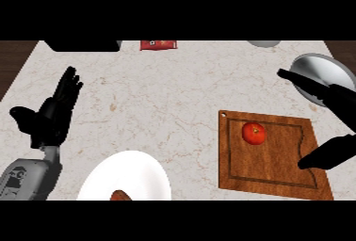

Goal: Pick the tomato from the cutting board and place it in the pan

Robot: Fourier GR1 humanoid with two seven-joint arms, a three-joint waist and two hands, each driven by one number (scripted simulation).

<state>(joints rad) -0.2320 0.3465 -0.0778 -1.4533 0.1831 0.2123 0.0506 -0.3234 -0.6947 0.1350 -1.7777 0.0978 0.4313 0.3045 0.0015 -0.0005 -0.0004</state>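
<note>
the pale marbled counter (173,94) filled most of the head view. at its lower right lay the wooden cutting board (271,164), a flat brown slab with a groove running inside its edge and a small hole at its upper left corner. a white plate (132,174) sat at the lower middle, cut off by the bottom of the view, well apart from the board.

at the left, the left hand (52,117) rested above its grey forearm (24,179), open, its fingers straight and pointing up the view, the thumb out to the side, holding nothing.

the right hand (341,106) came in from the right edge, spread wide and empty: its straight fingers reached up and left across the lower part of the pan, while its thumb (327,155) lay over the board's right edge. it did not touch the tomato.

the grey pan (323,68) stood at the upper right, beyond the board's far corner, partly covered by those fingers.

a black object (83,45) showed at the top left edge.

the red tomato (254,133) sat on the cutting board, in its upper half, left of the right hand's thumb and apart from it.

a small red packet (158,44) and a grey rounded thing (264,43) showed along the top edge. a brown piece (122,196) lay on the plate's lower part; what it was could not be told.
</note>
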